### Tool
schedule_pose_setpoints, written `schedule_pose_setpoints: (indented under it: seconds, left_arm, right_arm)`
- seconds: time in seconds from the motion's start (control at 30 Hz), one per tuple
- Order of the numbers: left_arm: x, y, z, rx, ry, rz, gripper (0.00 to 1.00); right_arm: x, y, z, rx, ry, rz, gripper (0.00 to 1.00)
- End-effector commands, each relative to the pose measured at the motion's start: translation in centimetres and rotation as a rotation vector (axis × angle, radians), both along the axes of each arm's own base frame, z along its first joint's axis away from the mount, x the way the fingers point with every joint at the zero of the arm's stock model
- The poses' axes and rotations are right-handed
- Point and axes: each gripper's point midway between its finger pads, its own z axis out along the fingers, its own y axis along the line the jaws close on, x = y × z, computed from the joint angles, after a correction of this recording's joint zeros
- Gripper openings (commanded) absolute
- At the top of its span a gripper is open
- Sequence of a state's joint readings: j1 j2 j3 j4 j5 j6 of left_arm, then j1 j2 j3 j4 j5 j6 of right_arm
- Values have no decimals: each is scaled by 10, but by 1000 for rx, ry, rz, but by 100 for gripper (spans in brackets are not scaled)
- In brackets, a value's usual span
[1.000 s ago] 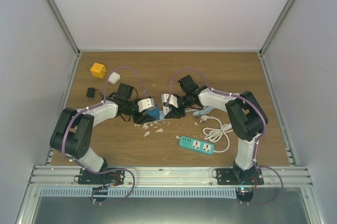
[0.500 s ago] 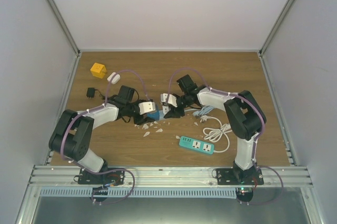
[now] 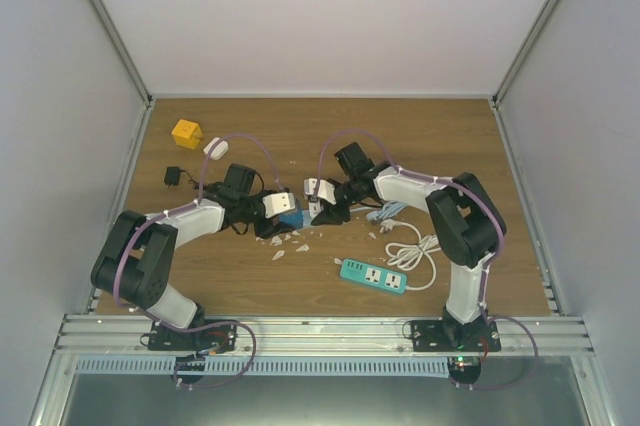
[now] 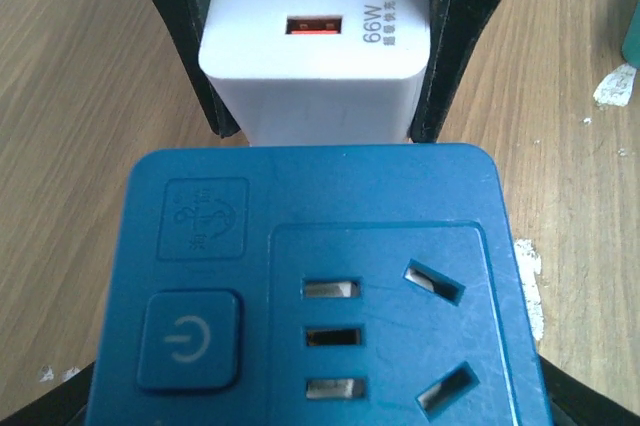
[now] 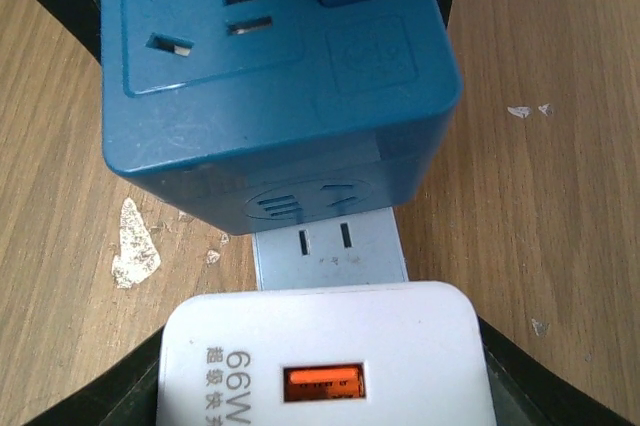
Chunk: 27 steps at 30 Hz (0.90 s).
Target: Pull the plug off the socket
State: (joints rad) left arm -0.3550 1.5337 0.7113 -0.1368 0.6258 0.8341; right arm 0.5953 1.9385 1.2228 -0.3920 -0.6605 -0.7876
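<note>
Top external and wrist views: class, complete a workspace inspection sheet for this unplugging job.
Surface: wooden table, littered with white flakes.
Job's things: blue socket cube and white 66W charger, side by side on a light-blue socket bar mid-table, not yet separated.
Clutter: yellow block, white puck, black adapter, teal power strip.
Grippers: left gripper shut on the cube; right gripper shut on the charger.
Cables: white cord coiled by the strip; purple cables along both arms.
Surroundings: enclosure walls, metal rail at the near edge.
</note>
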Motion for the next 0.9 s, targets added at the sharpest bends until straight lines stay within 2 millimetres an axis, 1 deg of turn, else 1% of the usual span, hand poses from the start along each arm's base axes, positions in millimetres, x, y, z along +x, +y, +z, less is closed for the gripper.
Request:
schedule_pose_setpoints:
  seconds: [0.0,0.13,0.17,0.27,0.5,0.57,0.67,0.73,0.8,0.87]
  left_arm:
    - [-11,-50,83,-344,-41,-201,32]
    - [-7,-50,86,-361,-24,-198,32]
    - [-10,-50,83,-353,-17,-205,32]
    - [-17,-49,78,-311,-92,-251,32]
    - [-17,-43,73,-231,-257,-252,32]
    - [-19,-42,71,-215,-278,-252,32]
    - [-25,-42,73,-225,-260,-265,32]
    - [-30,-41,72,-229,-219,-270,32]
    - [-31,-39,73,-239,-184,-264,31]
    - [-28,-33,72,-240,-156,-248,31]
  right_arm:
    - [11,-33,-64,-234,-26,-142,1]
    - [11,-34,-64,-233,-18,-153,0]
    - [11,-33,-64,-232,-20,-153,0]
    - [11,-33,-64,-232,-18,-153,1]
    - [9,-33,-64,-231,-6,-162,0]
    - [9,-34,-63,-230,-6,-167,1]
    - [10,-35,-63,-232,-9,-178,1]
    - [10,-35,-63,-232,-11,-179,1]
    - [9,-35,-62,-230,-12,-177,1]
    - [8,-36,-63,-230,-10,-175,1]
